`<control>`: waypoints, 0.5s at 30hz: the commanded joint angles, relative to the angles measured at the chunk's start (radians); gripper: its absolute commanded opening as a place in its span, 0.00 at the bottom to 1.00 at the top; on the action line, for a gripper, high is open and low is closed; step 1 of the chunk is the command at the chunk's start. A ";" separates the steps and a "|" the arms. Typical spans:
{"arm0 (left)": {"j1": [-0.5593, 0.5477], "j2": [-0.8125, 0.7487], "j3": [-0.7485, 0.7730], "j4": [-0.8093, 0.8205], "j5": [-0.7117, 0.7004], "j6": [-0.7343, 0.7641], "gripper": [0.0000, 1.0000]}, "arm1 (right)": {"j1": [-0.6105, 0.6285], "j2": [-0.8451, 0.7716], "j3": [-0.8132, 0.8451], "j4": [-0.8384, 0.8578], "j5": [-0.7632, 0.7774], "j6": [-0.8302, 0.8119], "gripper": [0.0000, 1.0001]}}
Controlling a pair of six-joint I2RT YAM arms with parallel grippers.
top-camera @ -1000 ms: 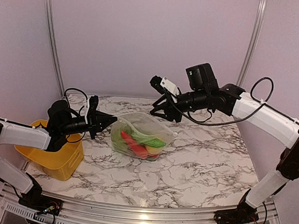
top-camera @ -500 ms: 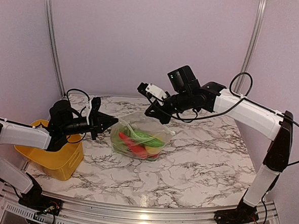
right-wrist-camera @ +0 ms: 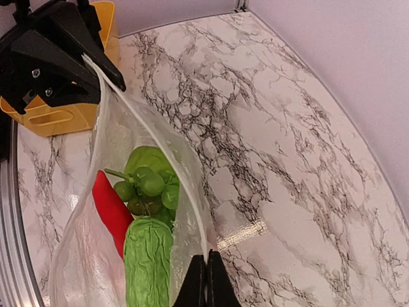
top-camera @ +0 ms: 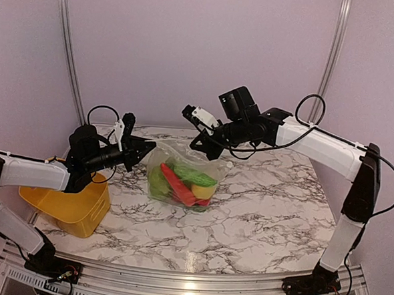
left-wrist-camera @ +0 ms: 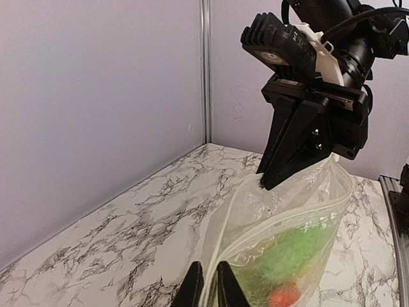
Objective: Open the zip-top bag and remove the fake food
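Over the middle of the worktop (top-camera: 267,205) I have the zip-top bag (top-camera: 212,170) strung between both claws, top edge up and body hanging below them.

Left claw (top-camera: 145,148): jaws pinched almost together on the left end of the bag's rim. In the left wrist view a thin strip of plastic sits between the fingertips.

Right claw (top-camera: 196,146): jaws fully closed, gripping the rim short of its right end. In the right wrist view the fingers are pressed flat together and the bag edge runs straight into them.

The two claws face each other tip to tip, about level, with the rim taut between them. The mouth looks parted: from the left wrist, one zip track runs straight up to the right claw and the other bows off to the right. I can't tell whether each claw has one lip or both.

All the fake food (top-camera: 181,183) is inside the bag, bunched at the bottom, below and between the claws:
- green grapes (right-wrist-camera: 150,188)
- red chili (right-wrist-camera: 110,208)
- leafy green piece (right-wrist-camera: 148,256)
- yellow piece (top-camera: 203,190)

The bag bottom is down at the worktop, but I can't tell if it's actually resting on it.

The yellow basket (top-camera: 66,210) sits near-left under the left arm, apart from the bag.
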 commanded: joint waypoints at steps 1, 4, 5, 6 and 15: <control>-0.002 0.042 0.083 -0.040 -0.105 -0.126 0.17 | -0.058 -0.067 -0.022 0.102 -0.014 0.103 0.00; -0.002 0.068 0.105 -0.041 -0.121 -0.183 0.30 | -0.084 -0.108 -0.054 0.144 -0.001 0.148 0.00; -0.001 0.075 0.109 -0.034 -0.125 -0.200 0.35 | -0.091 -0.122 -0.065 0.155 0.014 0.158 0.00; -0.001 0.079 0.110 -0.026 -0.135 -0.220 0.42 | -0.095 -0.133 -0.075 0.163 0.030 0.168 0.00; 0.000 0.079 0.168 -0.135 -0.362 -0.399 0.99 | -0.131 -0.243 -0.151 0.198 0.249 0.296 0.00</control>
